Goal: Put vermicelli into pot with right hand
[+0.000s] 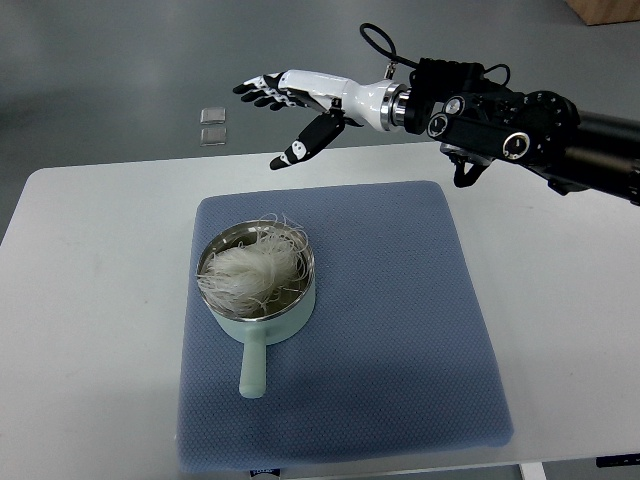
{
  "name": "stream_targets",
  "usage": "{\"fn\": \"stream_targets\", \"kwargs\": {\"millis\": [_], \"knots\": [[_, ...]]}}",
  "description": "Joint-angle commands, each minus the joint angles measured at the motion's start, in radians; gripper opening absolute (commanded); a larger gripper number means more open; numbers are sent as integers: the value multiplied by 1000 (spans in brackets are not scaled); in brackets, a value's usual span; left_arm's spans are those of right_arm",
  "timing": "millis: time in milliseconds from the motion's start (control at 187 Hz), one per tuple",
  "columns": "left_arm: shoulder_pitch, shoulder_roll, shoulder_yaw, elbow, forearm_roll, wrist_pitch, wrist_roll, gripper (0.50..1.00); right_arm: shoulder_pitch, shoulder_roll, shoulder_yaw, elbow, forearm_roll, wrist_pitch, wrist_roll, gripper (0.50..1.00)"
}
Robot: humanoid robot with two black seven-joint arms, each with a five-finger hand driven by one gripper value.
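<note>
— Is there any writing to read on the pot (262,300) or its handle?

— None. The pale green wall and handle are plain.

— What about the blue mat (400,330)?

— At its near edge, just left of the middle, a small dark tag (263,467) pokes out, but whatever is printed on it is too small to make out.

— And the right hand (300,100) or its arm?

— No legible lettering; the black wrist housing shows only round fittings.

— The two small clear squares (212,125) beyond the table's far edge?

— Blank, as far as can be seen.
</note>
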Motion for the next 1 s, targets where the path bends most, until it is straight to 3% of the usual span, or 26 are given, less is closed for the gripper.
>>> {"fn": "stream_targets", "kwargs": {"millis": [0,118,411,663,994], "knots": [[0,0,0,0,0,0,0,1000,-107,-32,147,-18,62,-68,-2,913],[0,0,0,0,0,0,0,1000,-261,-43,383,-19,112,-131,-2,915],[0,0,0,0,0,0,0,1000,-515,-41,744,-32,131,-140,-2,913],[0,0,-2,-2,0,0,0,1000,-573,-37,844,-36,237,-183,-2,913],[0,0,0,-3,0,0,0,1000,-617,-43,839,-35,253,-174,14,926]]}}
